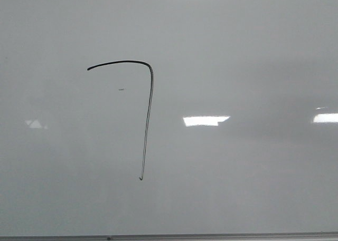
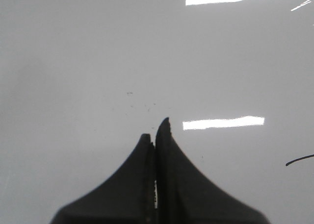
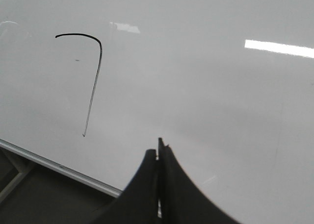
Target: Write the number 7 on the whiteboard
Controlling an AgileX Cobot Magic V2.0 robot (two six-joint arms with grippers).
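1. Your left gripper (image 2: 156, 128) has its two dark fingers pressed together, with nothing held between them; only a thin sliver of light shows low in the seam.
2. Your right gripper (image 3: 158, 148) is the same: fingers closed flat against each other, holding nothing, one tip standing a little higher than the other.
3. Neither gripper appears in the front view, so you can judge them only from the wrist cameras.
4. In front of the left gripper you see the whiteboard (image 2: 73, 62), glossy and grey-white, with a few faint specks just beyond the fingertips and a short end of a black stroke (image 2: 299, 160) at the picture's edge.
5. In front of the right gripper the whiteboard (image 3: 221, 96) fills most of the picture, and its thin metal edge (image 3: 59, 167) runs slantwise near the fingers.
6. The number 7 (image 1: 149, 109) is drawn on the whiteboard (image 1: 253, 56) left of the centre in the front view: a slightly arched top bar, a rounded corner, then a long near-vertical stem ending in a small hook.
7. In the right wrist view the number 7 (image 3: 95, 77) lies well apart from the fingertips.
8. A tiny dark speck (image 1: 121, 89) sits under the top bar, left of the stem.
9. Bright rectangular reflections (image 1: 206, 121) lie on the board to the right of the stem.
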